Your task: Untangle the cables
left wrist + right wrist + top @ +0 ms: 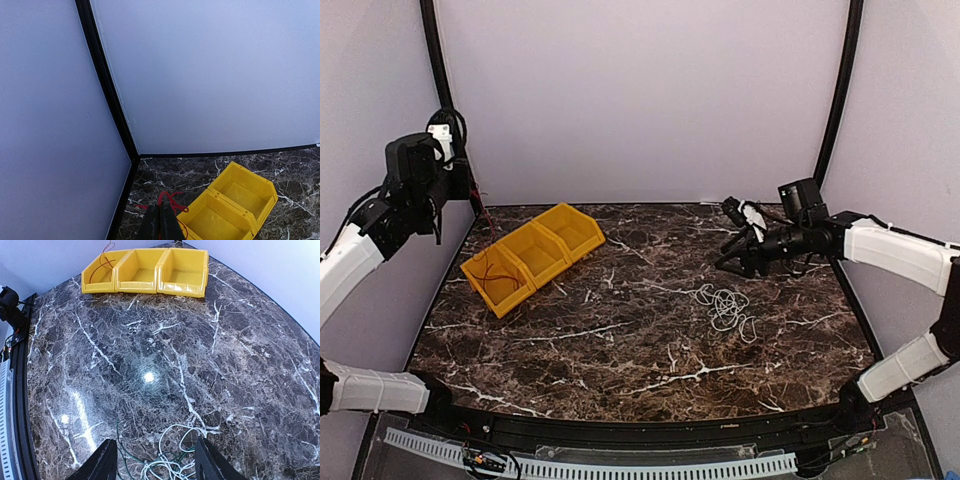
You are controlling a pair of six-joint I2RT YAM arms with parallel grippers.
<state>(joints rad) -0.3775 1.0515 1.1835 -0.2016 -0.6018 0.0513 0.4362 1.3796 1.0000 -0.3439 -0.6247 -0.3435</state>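
The white cable point(725, 306) lies in a loose coil on the marble table, right of centre. In the right wrist view it point(175, 467) is tangled with a thin dark green cable point(120, 450). My right gripper point(730, 262) point(155, 442) is open just above and behind this tangle and holds nothing. My left gripper point(468, 192) point(160, 209) is raised at the back left, shut on the red cable point(172, 201). That red cable hangs down into the nearest compartment of the yellow bin point(498, 272) point(102, 262).
A yellow bin with three compartments point(570, 232) point(250, 192) point(145, 285) stands at the back left of the table. Grey walls with black corner posts point(107, 85) close in the back and sides. A white slotted rail point(590, 466) runs along the near edge.
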